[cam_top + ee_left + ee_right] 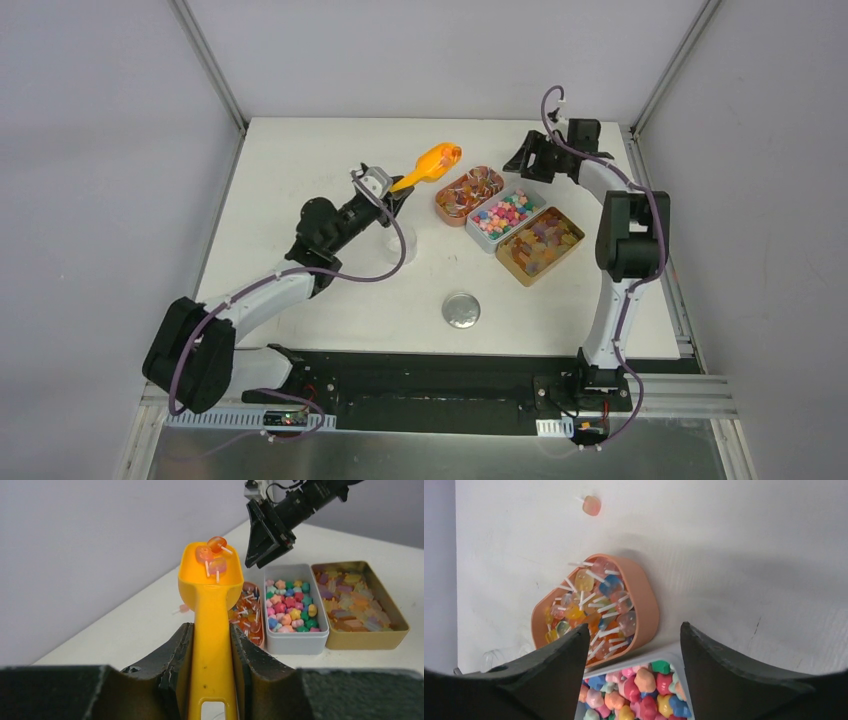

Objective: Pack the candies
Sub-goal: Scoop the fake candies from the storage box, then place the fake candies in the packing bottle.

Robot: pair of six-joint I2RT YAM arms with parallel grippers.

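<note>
Evidently a loaded scoop, held level to keep its load

We see the left gripper clamped on the handle of the orange scoop, its bowl raised above the table near the peach tin. Three of the candies sit in the bowl, one riding high at the rim, so we judge the roughly level hold guards against a spill. The rest lie sorted in three open tins side by side: the peach tin, a grey tin and a gold tin. The right gripper hovers over the peach and grey tins, jaws apart and empty. One stray candy lies on the table beyond the peach tin.
</note>
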